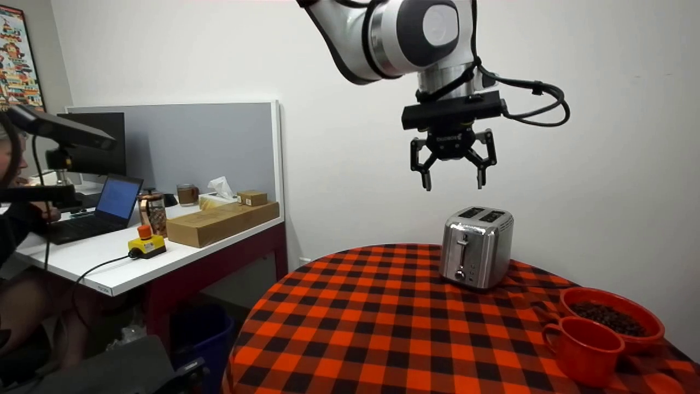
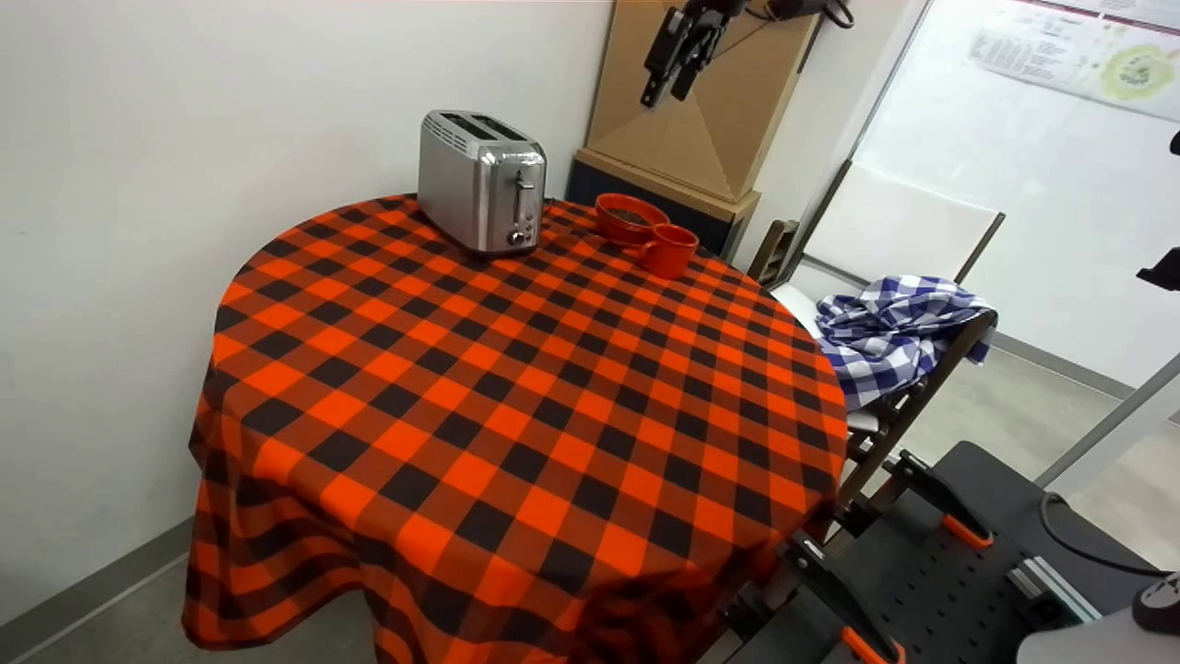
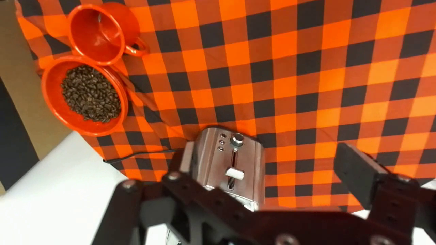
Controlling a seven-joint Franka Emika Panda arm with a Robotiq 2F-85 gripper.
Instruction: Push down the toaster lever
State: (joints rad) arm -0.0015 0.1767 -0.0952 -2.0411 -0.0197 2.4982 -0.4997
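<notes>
A silver two-slot toaster [image 1: 477, 249] stands upright on the table, in both exterior views [image 2: 456, 184] and the wrist view [image 3: 209, 166]. Its lever [image 3: 235, 173] sits in the upper part of the vertical slot on the front face; it also shows in both exterior views [image 1: 462, 241] [image 2: 525, 184]. A round knob [image 3: 237, 139] is below the slot. My gripper [image 1: 454, 187] is open and empty, pointing down above the toaster's height and apart from it. It also shows in an exterior view [image 2: 666, 97] and in the wrist view [image 3: 267, 156], where the left finger overlaps the toaster's side.
The round table has a red-black checked cloth [image 2: 516, 387]. A red mug [image 3: 102, 34] and a red bowl [image 3: 51, 85] of dark beans stand to one side of the toaster. A cable [image 3: 143, 153] runs from the toaster. A wall [image 1: 350, 164] is behind it; a large cardboard box [image 2: 682, 120] stands beyond the table.
</notes>
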